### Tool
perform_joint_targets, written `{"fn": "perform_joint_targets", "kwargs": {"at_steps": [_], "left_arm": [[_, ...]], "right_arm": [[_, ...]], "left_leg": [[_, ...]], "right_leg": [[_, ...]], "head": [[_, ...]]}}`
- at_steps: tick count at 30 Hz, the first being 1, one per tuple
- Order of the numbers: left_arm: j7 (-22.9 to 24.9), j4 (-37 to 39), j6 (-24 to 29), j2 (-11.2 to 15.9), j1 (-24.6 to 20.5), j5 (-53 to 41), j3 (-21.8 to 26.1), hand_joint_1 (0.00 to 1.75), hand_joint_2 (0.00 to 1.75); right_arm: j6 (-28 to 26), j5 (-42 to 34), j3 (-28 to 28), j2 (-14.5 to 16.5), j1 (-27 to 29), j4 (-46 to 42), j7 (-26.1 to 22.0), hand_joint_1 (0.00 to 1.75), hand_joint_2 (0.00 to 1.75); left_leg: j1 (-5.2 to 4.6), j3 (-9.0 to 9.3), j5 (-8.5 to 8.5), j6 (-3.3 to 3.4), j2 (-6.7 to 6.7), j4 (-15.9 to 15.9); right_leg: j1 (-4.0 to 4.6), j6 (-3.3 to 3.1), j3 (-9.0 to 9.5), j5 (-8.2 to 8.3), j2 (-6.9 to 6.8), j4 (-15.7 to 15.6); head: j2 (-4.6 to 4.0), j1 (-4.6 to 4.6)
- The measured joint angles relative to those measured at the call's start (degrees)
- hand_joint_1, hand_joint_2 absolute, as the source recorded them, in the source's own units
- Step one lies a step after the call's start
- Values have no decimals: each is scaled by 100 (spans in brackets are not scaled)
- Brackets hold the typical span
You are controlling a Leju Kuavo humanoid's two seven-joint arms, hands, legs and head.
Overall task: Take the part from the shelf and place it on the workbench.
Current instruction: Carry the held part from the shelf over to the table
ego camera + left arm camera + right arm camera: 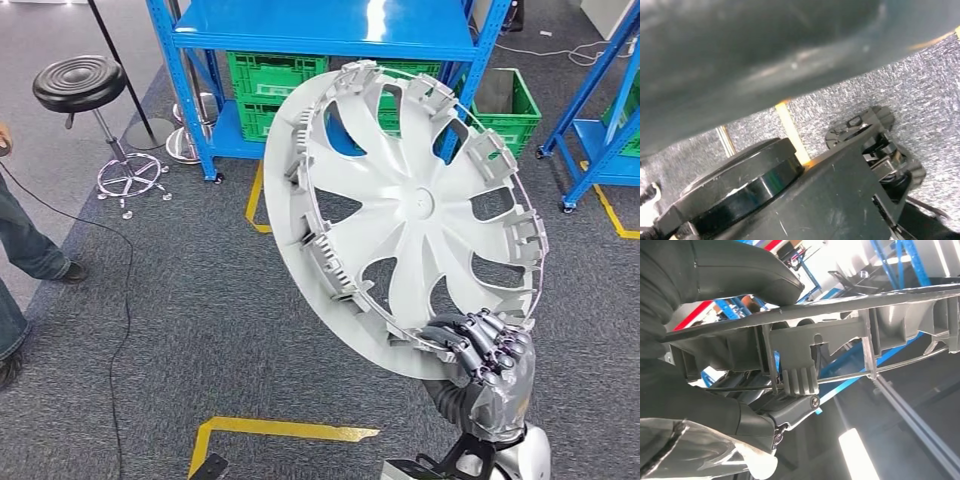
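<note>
The part is a large silver-white wheel cover (407, 205) with curved spokes and clips around its rim, held tilted in the air in the head view, its inner side toward me. My right hand (487, 365) grips its lower rim, dark fingers curled over the edge. In the right wrist view the thumb (734, 270) lies on one face of the rim (817, 340) and the fingers (753, 412) press the other, next to a ribbed clip. The left wrist view looks down at grey carpet (874, 90).
A blue shelf (324, 30) with green crates (272, 85) stands ahead; another blue rack (604, 120) is at the right. A black stool (79, 85) and a person's legs (30, 250) are at the left. Yellow tape (279, 430) marks the grey carpet; a black cable (121, 300) trails across it.
</note>
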Motion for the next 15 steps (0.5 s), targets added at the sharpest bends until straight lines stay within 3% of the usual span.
{"fn": "perform_joint_targets", "kwargs": {"at_steps": [1, 2, 5, 7, 10, 12, 14, 15], "left_arm": [[0, 0, 0, -1, 3, 2, 0, 0, 0], [0, 0, 0, -2, 5, 4, 0, 0, 0], [0, 0, -2, -6, 4, 7, 0, 0, 0], [-2, 0, -1, 2, 4, 10, 0, 0, 0], [-4, 0, 4, 9, 4, 13, 0, 0, 0], [-5, 0, 7, 9, -1, 14, 0, 0, 0], [-7, 0, 8, 9, 9, 15, 0, 0, 0], [-7, 0, 9, 9, 18, 16, 0, 0, 0]], "right_arm": [[1, -12, 1, -6, 8, 2, -4, 175, 175], [1, -22, 1, -12, 14, 4, -10, 175, 175], [0, -30, 3, -20, 10, 10, -28, 175, 175], [1, -30, 9, -21, -1, 8, -37, 175, 175], [0, -30, 13, -23, 4, 5, -38, 175, 175], [1, -27, 19, -23, 2, 5, -38, 175, 175], [1, -27, 32, -23, -5, 7, -39, 175, 175], [1, -27, 38, -23, -7, 7, -39, 175, 175]], "left_leg": [[2, -15, -7, -10, 37, 18], [9, -27, -20, -29, 74, 42], [39, -51, -109, -150, 189, 183], [28, -67, -167, -234, 255, 279], [36, -74, -204, -305, 323, 332], [66, -170, -433, -364, 168, 597], [84, -446, -846, -404, -32, 1289], [84, -604, -1011, -406, -69, 1668]], "right_leg": [[-6, 12, -76, -41, -5, 192], [-16, 25, -38, 29, -16, 151], [-37, 60, 545, 458, -232, -893], [-13, -1, 754, 504, -324, -1249], [1, -137, 716, 512, -167, -1207], [-16, -203, 686, 543, -62, -1204], [-16, -249, 656, 568, 49, -1204], [-8, -264, 640, 577, 113, -1204]], "head": [[0, -1], [0, 0], [0, 5], [0, 5], [0, -3], [0, -12], [0, -20], [0, -18]]}}
